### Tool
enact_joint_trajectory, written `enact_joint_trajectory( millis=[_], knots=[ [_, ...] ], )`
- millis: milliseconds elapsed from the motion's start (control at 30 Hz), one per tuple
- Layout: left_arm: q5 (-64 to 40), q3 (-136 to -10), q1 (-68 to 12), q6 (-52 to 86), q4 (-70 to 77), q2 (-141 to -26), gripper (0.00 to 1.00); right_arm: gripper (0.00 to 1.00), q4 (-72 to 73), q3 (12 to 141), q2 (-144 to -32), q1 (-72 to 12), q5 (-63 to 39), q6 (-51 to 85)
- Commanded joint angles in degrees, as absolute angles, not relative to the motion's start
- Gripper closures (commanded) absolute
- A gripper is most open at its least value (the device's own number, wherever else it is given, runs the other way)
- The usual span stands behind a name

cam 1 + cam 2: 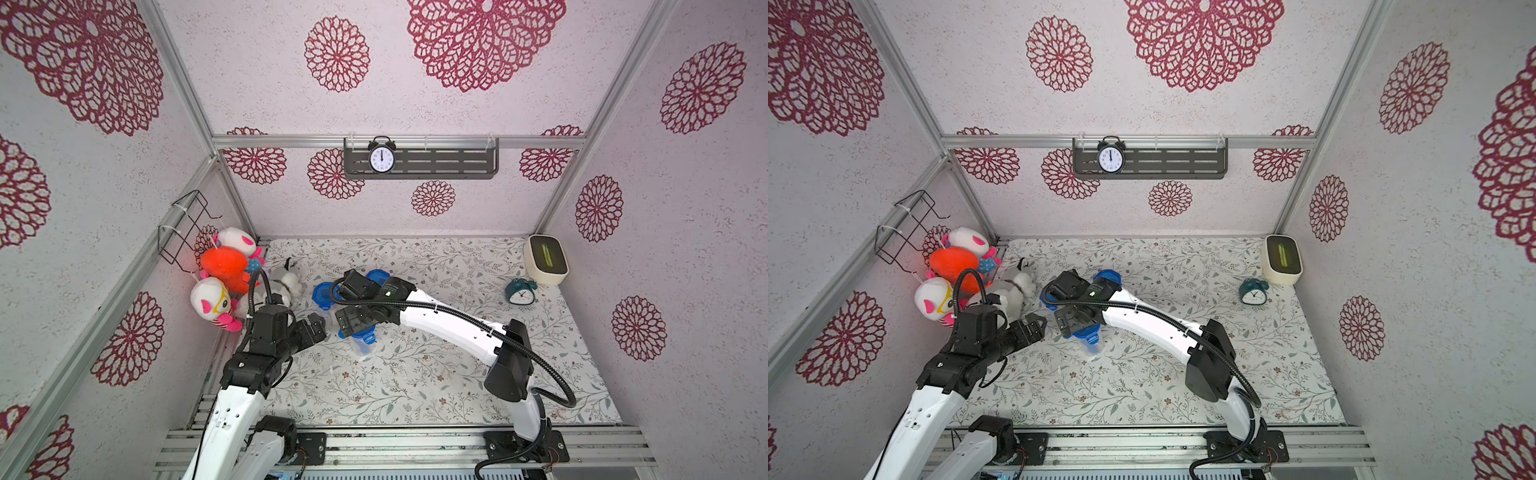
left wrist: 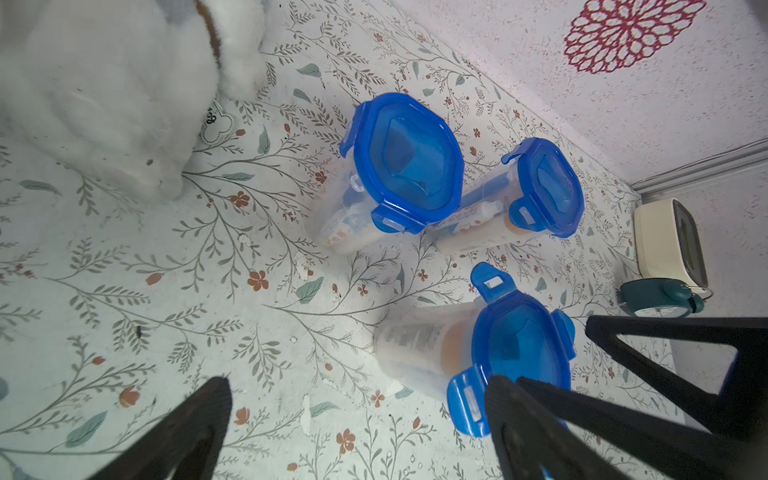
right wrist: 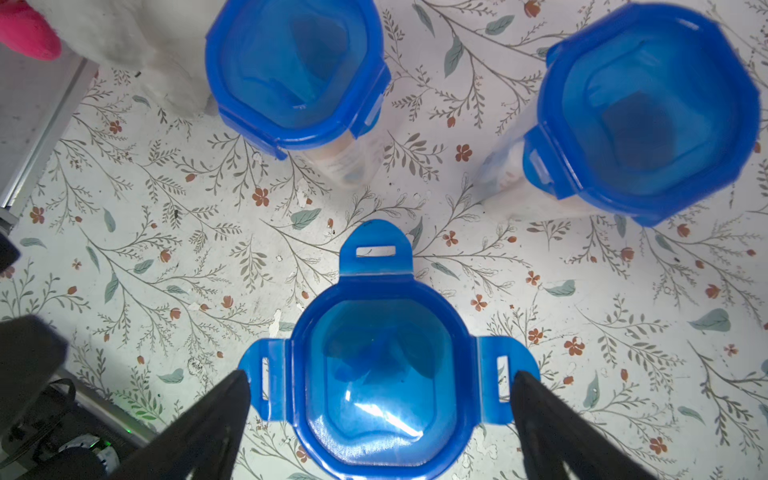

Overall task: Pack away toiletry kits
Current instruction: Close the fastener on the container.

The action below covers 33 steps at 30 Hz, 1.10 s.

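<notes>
- Right wrist view: the right gripper (image 3: 380, 378) hangs over the nearest cup's blue lid (image 3: 376, 345); its jaws are spread as wide as they go and grip nothing; one finger sits just beside each side tab (image 3: 262, 374).
- Three tabs on this lid stick out flat, unlatched; the lid rests on the cup, so this straddling pose looks meant for pressing the tabs down.
- Left wrist view: the left gripper (image 2: 355, 382) is also fully spread and empty; it is near the clear wall of the same cup (image 2: 419, 353), probably placed there to steady it.
- A second cup (image 2: 340, 224) and a third cup (image 2: 469, 241) stand close by, tabs folded down; they look already closed, with small tubes showing through their walls.
- In both top views the three cups cluster on the table (image 1: 415, 386), toward 10 o'clock from its middle; the unlatched cup is at the cluster's 6 o'clock, under the right gripper.
- Soft toys (image 1: 226, 266) sit at the table's 9 o'clock edge; a teal alarm clock (image 1: 520, 293) stands toward 2 o'clock, well apart.
</notes>
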<state>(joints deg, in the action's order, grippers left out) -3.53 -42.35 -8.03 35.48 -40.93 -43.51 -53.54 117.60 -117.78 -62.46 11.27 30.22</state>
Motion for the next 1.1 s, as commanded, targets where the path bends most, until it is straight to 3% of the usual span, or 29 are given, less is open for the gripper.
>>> enact_joint_trajectory(
  millis=[0,233,500,1067],
  knots=[
    [-3.69,-44.61,-7.21,31.30,-42.74,-42.81,0.01,0.01,-53.33,117.69,-117.95,-62.67,11.07,31.90],
    [-6.02,-44.81,-4.13,28.11,-41.48,-42.05,0.02,0.01,-53.01,117.51,-118.13,-62.67,10.99,31.92],
    [-16.61,-43.37,1.61,29.21,-37.65,-43.59,0.01,0.01,-53.34,117.50,-117.98,-62.67,11.90,31.99],
    [-20.24,-42.32,1.84,29.61,-36.19,-43.28,0.01,0.01,-54.93,117.23,-118.56,-62.67,12.49,33.10]
  ],
)
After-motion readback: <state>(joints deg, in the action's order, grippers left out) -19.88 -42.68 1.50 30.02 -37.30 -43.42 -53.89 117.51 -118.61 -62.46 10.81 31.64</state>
